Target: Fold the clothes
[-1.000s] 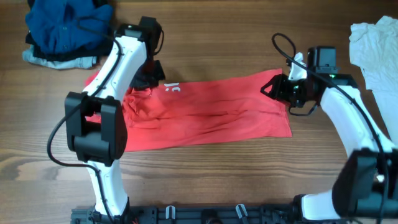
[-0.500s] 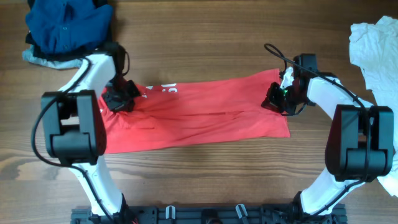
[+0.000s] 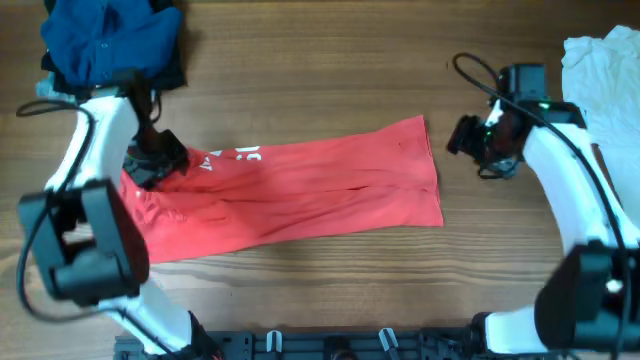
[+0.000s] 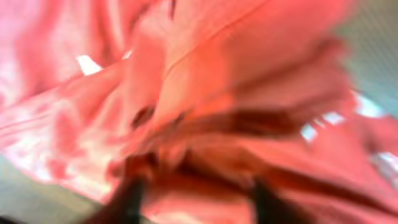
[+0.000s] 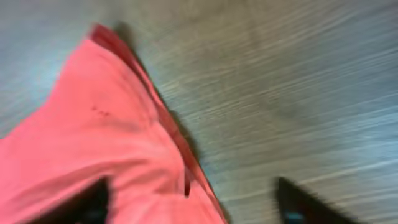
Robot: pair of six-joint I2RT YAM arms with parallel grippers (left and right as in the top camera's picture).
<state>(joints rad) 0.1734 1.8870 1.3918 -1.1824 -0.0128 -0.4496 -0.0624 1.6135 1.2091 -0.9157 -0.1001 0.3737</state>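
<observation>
Wooden table bears the red T-shirt, a long creased band.

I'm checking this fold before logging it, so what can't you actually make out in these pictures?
Red T-shirt's white lettering: too small overhead, blurred in left wrist view.
Left gripper's hold: arm covers it overhead; wrist view blurred.
White cloth: cut by overhead's right edge.
Blue clothes: cut by top edge.

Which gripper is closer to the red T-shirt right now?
Left. The left gripper sits on the red T-shirt at its lettered end, its jaws opening to let the cloth go. The right gripper hangs open just beyond the opposite edge.
</observation>
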